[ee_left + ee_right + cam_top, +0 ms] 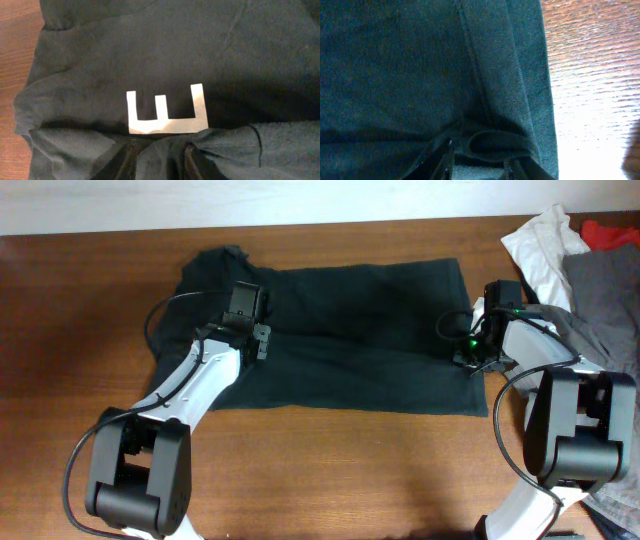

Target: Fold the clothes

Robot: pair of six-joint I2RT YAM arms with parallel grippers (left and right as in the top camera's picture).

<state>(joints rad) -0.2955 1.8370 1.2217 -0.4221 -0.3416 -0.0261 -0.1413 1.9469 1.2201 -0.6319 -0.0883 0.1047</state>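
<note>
The black T-shirt (370, 330) lies folded into a flat rectangle across the middle of the wooden table (320, 470). My left gripper (244, 290) stands over its left part, near the collar end. In the left wrist view the shirt (200, 50) shows a white letter E (167, 115) just ahead of the left gripper (159, 162). That gripper is open, its fingers apart with a bulge of cloth between them. My right gripper (485, 310) is at the shirt's right edge. It (479, 167) is open, and a loose loop of the hem (500, 142) sits between its fingers.
A pile of other garments lies at the table's right end: white (545, 240), grey (605, 290) and red (610, 230). It touches the right arm. Bare wood shows in front of the shirt and to its left (80, 330).
</note>
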